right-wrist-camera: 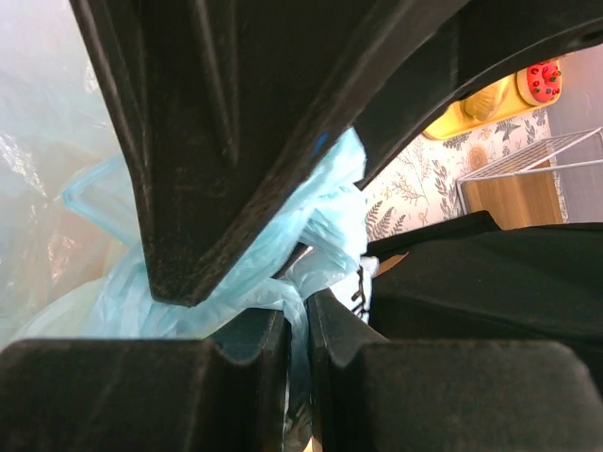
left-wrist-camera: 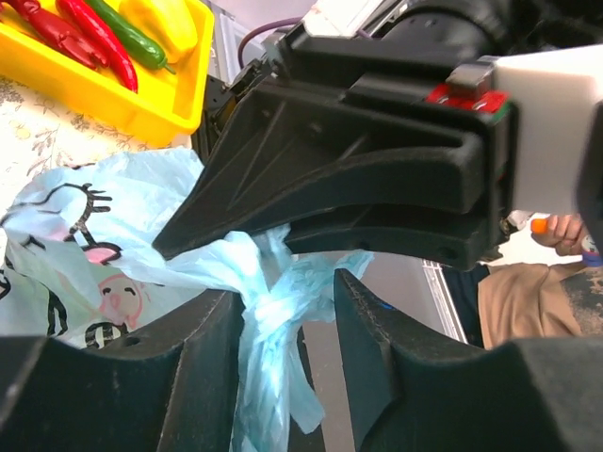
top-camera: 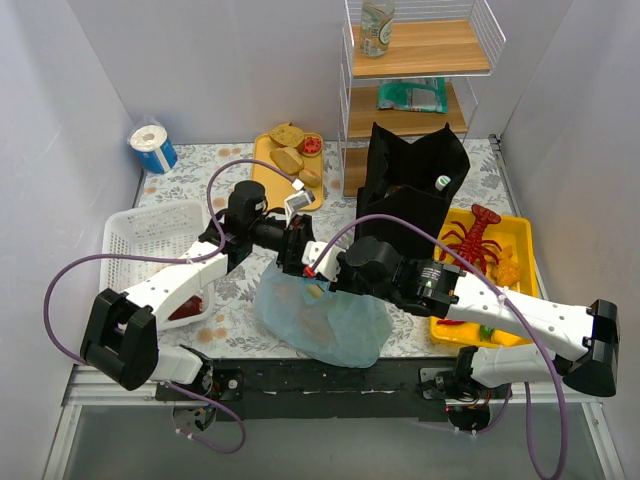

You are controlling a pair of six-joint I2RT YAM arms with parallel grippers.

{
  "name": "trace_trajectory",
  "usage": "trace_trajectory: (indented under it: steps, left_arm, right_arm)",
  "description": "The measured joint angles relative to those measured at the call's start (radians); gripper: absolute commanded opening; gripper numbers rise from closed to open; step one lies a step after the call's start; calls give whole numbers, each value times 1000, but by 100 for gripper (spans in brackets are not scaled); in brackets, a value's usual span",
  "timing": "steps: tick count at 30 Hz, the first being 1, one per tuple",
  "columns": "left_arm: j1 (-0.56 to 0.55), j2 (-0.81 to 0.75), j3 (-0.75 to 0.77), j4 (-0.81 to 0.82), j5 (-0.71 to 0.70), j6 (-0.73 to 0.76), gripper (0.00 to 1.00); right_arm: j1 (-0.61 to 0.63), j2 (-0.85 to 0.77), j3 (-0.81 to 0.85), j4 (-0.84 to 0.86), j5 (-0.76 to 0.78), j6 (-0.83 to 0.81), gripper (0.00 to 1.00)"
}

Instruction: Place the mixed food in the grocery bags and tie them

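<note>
Blue bag: on the tabletop, near its front edge.
Feel: thin, soft, slippery, probably light.
Hold: the twisted handles.
Left jaws: spread around them.
Right jaws: pinching the plastic.

Top view evenly lit, soft shadows, sharp. Wrist views: close foreground underexposed black and blurred; light-blue bag glows translucent; far background soft, highlights possibly clipped.
</note>
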Motion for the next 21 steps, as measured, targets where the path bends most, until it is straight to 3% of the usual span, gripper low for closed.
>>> trace_trajectory:
  steps: [7, 12, 21]
  left_arm:
    - [-13, 12, 6, -101, -61, 78, 24]
    - [-37, 16, 25, -196, -135, 154, 2]
    - [-56, -49, 34, -225, -332, 221, 0]
  right_arm:
    - [-20, 0, 29, -23, -35, 17, 16]
    - [-27, 0, 42, -40, -57, 22, 13]
    - [-39, 12, 90, -98, -71, 45, 11]
